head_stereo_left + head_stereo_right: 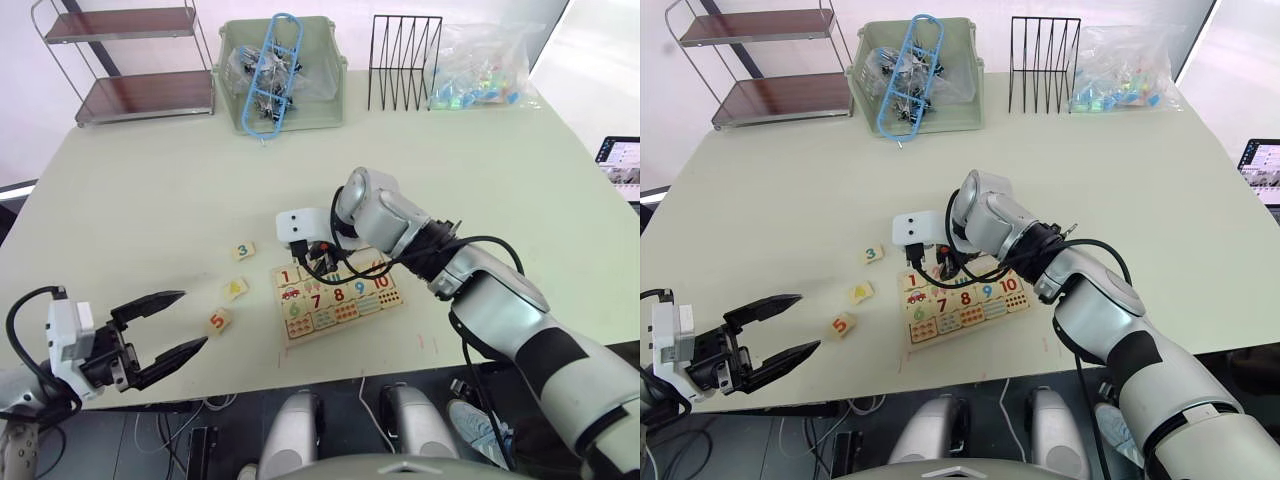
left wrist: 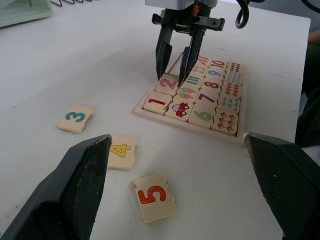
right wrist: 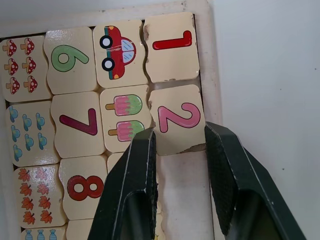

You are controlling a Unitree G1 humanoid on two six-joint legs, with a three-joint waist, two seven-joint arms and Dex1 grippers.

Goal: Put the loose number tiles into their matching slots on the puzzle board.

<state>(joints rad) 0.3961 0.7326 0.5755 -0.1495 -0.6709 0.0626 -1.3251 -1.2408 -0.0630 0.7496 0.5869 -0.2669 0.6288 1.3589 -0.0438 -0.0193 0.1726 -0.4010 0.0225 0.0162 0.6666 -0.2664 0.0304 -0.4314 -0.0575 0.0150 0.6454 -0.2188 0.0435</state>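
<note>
The puzzle board (image 1: 345, 318) lies near the table's front edge, with the number 1 tile (image 3: 170, 47) seated in its end slot. My right gripper (image 3: 180, 131) stands upright over the board, shut on the number 2 tile (image 3: 177, 117), which rests in the slot beside the 1. Past it the empty slots (image 3: 182, 195) show pale wood. Three loose number tiles lie left of the board: the 3 (image 1: 243, 251), the 4 (image 1: 236, 288) and the 5 (image 1: 219, 321). My left gripper (image 1: 195, 320) hovers wide open just left of the 5, holding nothing.
Along the far edge stand a two-level shelf (image 1: 135, 65), a green bin (image 1: 283, 75) of clips, a black wire rack (image 1: 405, 62) and a bag of small parts (image 1: 485, 65). A screen (image 1: 620, 165) sits off the right side.
</note>
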